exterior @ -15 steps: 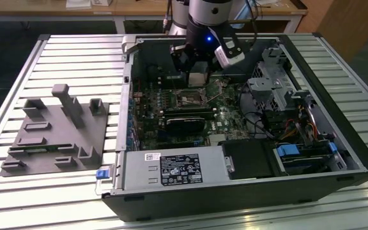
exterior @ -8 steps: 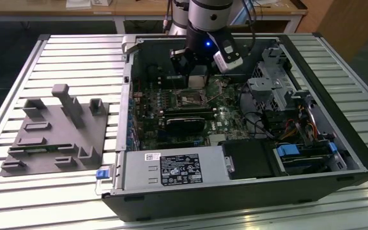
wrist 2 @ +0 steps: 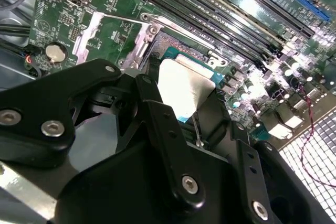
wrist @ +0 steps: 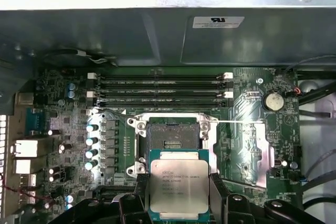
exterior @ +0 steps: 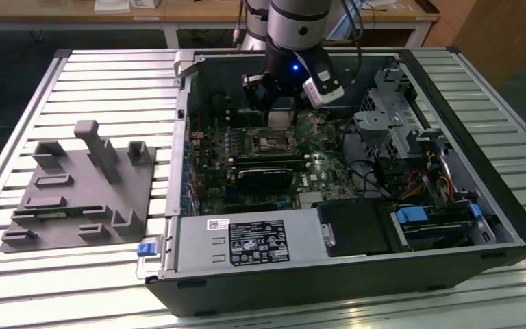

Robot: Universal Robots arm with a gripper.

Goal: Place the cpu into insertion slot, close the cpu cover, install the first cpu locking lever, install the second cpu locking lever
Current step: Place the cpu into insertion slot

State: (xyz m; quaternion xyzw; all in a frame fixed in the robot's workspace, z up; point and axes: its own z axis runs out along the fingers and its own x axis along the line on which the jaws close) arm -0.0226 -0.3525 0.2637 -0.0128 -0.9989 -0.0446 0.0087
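Gripping the small flat square cpu [wrist: 178,188] with the pale silvery-grey metal top, the black two-fingered gripper [wrist: 178,181] is clamped on it, one finger against each of two opposite edges, as both wrist views show. In the exterior view the gripper hangs in the upper middle of the frame, inside the open black desktop computer case [exterior: 336,281] that lies on the slatted aluminium table [exterior: 107,89]. The square insertion slot [exterior: 272,141], with its dark centre and thin silver rim, sits just below the gripper in that frame.

None of the four steps looks finished. In the first wrist view the slot's dark centre lies bare. The chip covers only the slot's edge nearest the gripper, so I judge it held over the slot's border rather than seated. The thin square silver cpu cover [wrist 2: 97,32], a metal frame plate with a window, lies flipped open and flat on the green motherboard [wrist: 247,82] beside the slot. A thin silver wire locking lever [wrist: 239,122] stretches out from the slot's corner across the board and appears unlatched; I cannot pick out a second one.

Seating the chip, closing the cover and setting both levers are all left to do.
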